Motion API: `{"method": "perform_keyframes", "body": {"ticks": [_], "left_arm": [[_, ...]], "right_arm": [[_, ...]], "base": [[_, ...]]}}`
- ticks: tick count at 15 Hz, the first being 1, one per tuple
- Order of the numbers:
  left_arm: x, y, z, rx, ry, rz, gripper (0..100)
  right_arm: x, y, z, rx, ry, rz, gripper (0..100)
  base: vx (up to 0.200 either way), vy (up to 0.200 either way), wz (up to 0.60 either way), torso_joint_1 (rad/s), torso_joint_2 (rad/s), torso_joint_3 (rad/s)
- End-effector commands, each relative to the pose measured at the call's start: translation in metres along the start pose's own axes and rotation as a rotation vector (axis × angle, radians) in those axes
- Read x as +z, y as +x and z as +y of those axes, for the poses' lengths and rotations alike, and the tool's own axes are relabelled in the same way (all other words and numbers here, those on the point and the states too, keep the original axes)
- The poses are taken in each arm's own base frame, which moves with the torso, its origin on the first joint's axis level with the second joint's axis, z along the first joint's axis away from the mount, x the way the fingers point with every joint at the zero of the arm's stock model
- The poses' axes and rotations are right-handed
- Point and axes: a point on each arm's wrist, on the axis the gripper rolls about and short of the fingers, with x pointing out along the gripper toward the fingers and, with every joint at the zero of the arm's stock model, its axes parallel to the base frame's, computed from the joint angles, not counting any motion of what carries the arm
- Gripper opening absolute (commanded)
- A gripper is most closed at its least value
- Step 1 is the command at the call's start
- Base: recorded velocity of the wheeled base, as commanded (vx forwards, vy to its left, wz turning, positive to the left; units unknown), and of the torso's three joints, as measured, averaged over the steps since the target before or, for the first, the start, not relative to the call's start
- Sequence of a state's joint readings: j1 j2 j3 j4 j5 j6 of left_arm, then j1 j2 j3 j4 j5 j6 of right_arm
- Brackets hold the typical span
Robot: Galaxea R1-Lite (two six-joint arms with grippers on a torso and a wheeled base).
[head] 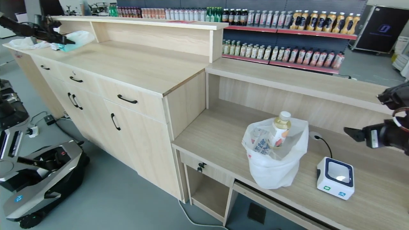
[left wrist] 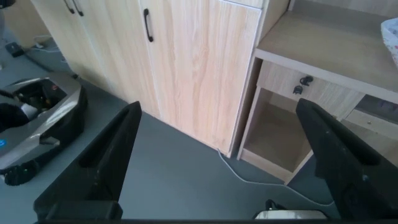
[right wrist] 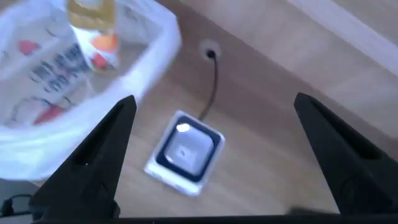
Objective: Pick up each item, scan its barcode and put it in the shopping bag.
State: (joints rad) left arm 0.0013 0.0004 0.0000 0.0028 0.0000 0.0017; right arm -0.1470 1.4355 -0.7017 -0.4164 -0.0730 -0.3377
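Note:
A white plastic shopping bag [head: 274, 163] stands open on the low wooden counter [head: 220, 134]. A yellow-drink bottle [head: 281, 127] stands upright inside it with its white cap above the rim, beside a printed packet [head: 260, 142]. The white scanner [head: 335, 177] with a dark window lies to the right of the bag. My right gripper [head: 354, 134] hangs open and empty above the counter, right of the bag. In its wrist view the right gripper [right wrist: 214, 102] spans the bag [right wrist: 74, 68], bottle [right wrist: 93, 25] and scanner [right wrist: 185, 151] below. My left gripper [left wrist: 217, 109] is open and empty, low over the grey floor before the cabinet.
A tall counter with drawers [head: 127, 68] rises left of the low one, with an open cubby [left wrist: 273, 134] under the low counter. Bottle shelves [head: 281, 35] line the back. A grey wheeled machine [head: 41, 172] sits on the floor at left. The scanner's black cable [head: 324, 145] runs to a desk hole.

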Motion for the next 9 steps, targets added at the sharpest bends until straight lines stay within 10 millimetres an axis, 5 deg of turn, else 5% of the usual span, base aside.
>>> {"method": "perform_keyframes", "body": {"ticks": [1,4,7,9], "left_arm": [[0.0,0.0,0.0,0.0,0.0,0.0,100],[0.0,0.0,0.0,0.0,0.0,0.0,100],[0.0,0.0,0.0,0.0,0.0,0.0,100],[0.0,0.0,0.0,0.0,0.0,0.0,100]], "right_arm": [[-0.016,-0.072,-0.034,-0.261,0.054,0.103,100],[-0.067,-0.066,-0.055,-0.46,0.071,0.408,100],[-0.087,-0.014,-0.072,-0.465,0.088,0.468,100],[-0.107,0.039,-0.082,-0.397,-0.024,0.393,100]], "base": [[0.0,0.0,-0.6,0.002,0.0,0.007],[0.0,0.0,-0.6,0.002,0.0,0.002],[0.0,0.0,0.0,0.0,0.0,0.0],[0.0,0.0,0.0,0.0,0.0,0.0]]}}
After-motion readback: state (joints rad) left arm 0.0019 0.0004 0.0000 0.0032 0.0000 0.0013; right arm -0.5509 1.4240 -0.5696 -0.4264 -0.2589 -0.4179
